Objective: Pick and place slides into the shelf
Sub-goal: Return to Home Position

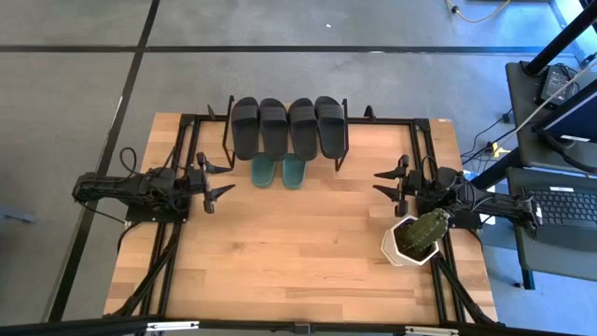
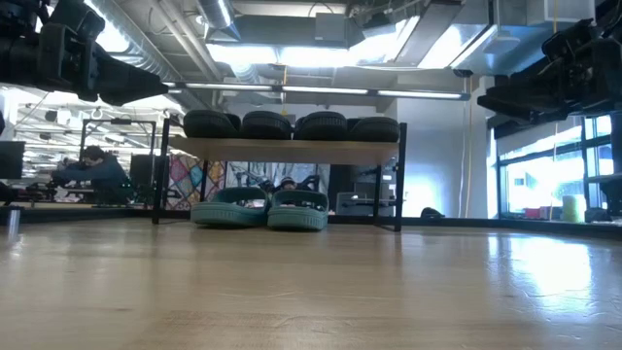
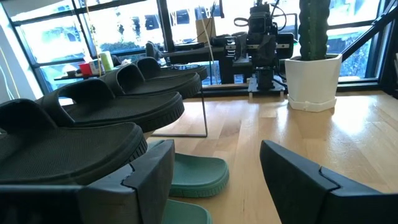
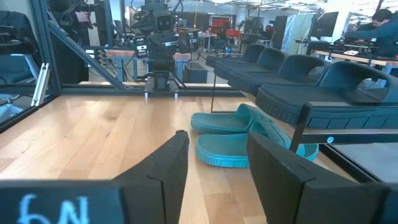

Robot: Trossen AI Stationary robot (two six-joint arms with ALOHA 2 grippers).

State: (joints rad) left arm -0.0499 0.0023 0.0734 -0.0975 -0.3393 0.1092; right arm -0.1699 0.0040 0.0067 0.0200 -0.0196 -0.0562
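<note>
Several black slides (image 1: 287, 126) lie side by side on the top board (image 2: 292, 149) of the shelf (image 1: 229, 140), which stands at the table's far middle. Two teal slides (image 1: 280, 171) rest with their soles on the table under the shelf, their ends sticking out on its near side (image 2: 260, 208). My left gripper (image 1: 229, 178) hovers open at the table's left, level, pointing toward the right. My right gripper (image 1: 377, 183) hovers open at the table's right, level, pointing toward the left. Neither has anything between its fingers.
A cactus in a white pot (image 1: 415, 238) stands on the table near my right arm. The wooden tabletop (image 1: 298, 252) stretches bare between the arms and toward the near edge. A person (image 2: 92, 170) sits in the room beyond the table.
</note>
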